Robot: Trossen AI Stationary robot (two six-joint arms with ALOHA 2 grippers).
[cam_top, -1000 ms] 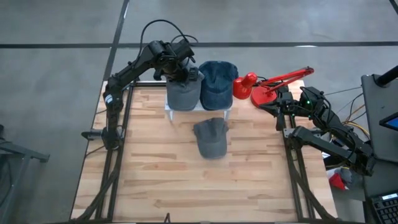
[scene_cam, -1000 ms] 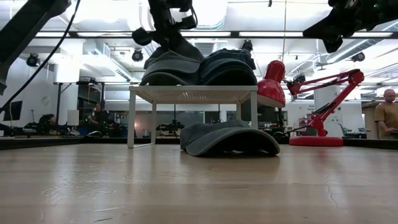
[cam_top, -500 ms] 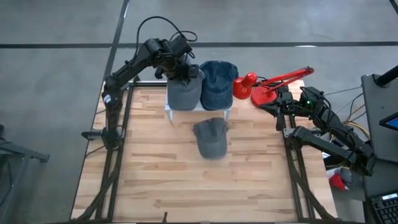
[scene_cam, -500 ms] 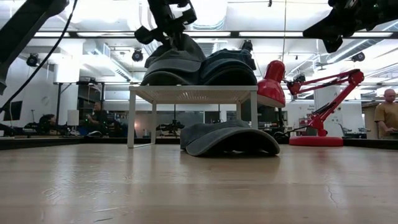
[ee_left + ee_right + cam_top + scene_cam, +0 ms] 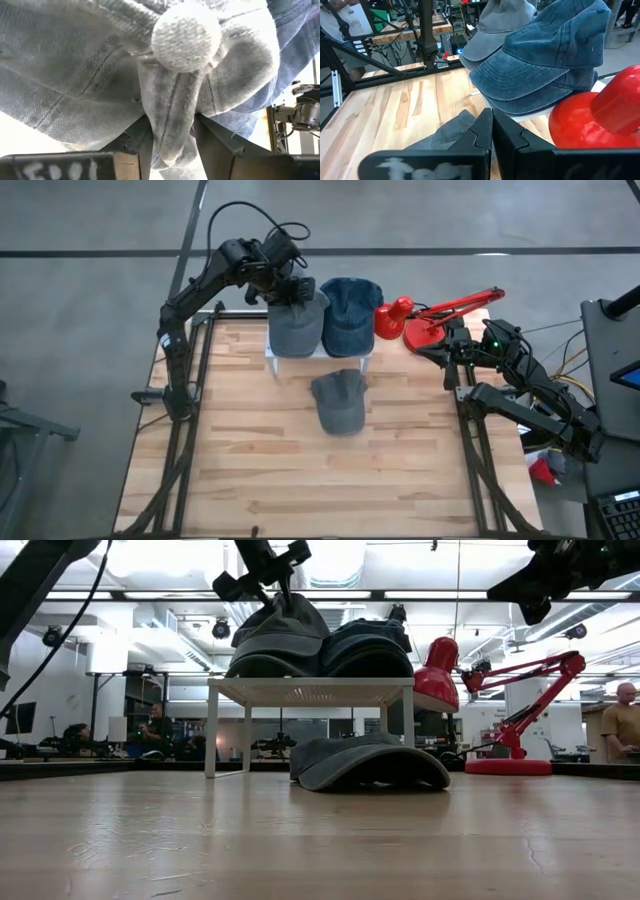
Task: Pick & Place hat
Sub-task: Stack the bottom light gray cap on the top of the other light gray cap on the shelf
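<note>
Wooden planks of the table (image 5: pixel 250 450) are seen from above, where a white stand (image 5: pixel 318 352) carries a grey hat (image 5: pixel 296 328) and a blue hat (image 5: pixel 350 305); another grey hat (image 5: pixel 339 401) lies just in front. At table height, the left gripper (image 5: pixel 270 585) is seen at the crown of the grey hat on the stand. From the left wrist, a fold of that hat is shown pinched between the fingers (image 5: pixel 140 140). From the right wrist, the right gripper (image 5: pixel 492 131), held near a red lamp (image 5: pixel 600 117), is shown with fingers pressed together.

A: State what is on the small white stand (image 5: pixel 272 357).
B: Grey denim cap (image 5: pixel 296 328) on its left, blue denim cap (image 5: pixel 350 305) on its right, touching.
A: In front?
B: Dark grey cap (image 5: pixel 338 400) on the wooden table (image 5: pixel 240 460); red desk lamp (image 5: pixel 432 320) lies right of the stand.
</note>
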